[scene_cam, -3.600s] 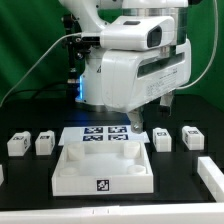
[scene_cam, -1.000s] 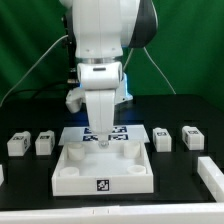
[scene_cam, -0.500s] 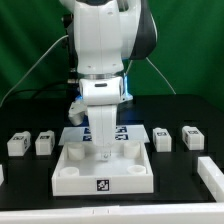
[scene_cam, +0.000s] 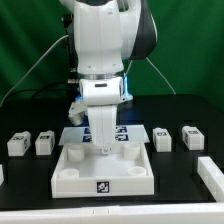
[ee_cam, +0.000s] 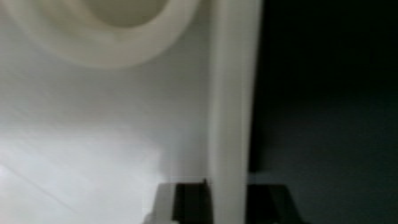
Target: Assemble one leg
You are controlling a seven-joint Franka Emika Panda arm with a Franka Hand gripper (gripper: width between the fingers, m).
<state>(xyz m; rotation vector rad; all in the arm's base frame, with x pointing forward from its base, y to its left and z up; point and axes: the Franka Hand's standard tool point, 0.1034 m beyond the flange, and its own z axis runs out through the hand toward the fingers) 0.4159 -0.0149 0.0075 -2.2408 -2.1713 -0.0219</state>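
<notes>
The gripper (scene_cam: 103, 149) is straddling one wall of the white tray (scene_cam: 66, 172), though I cannot tell whether it is pinching, while a leg (scene_cam: 163, 139) is lying untouched well off to its side, so any pull is risking dragging the tray askew.

The desk (scene_cam: 30, 190) is black, the wall (scene_cam: 25, 40) behind is green. The arm (scene_cam: 100, 40) and the tray (scene_cam: 70, 180) are white; the tray carries a black-and-white square tag (scene_cam: 101, 184). The legs (scene_cam: 162, 139) are white, each with such a tag. The marker board (scene_cam: 72, 133) shows black-and-white squares.
</notes>
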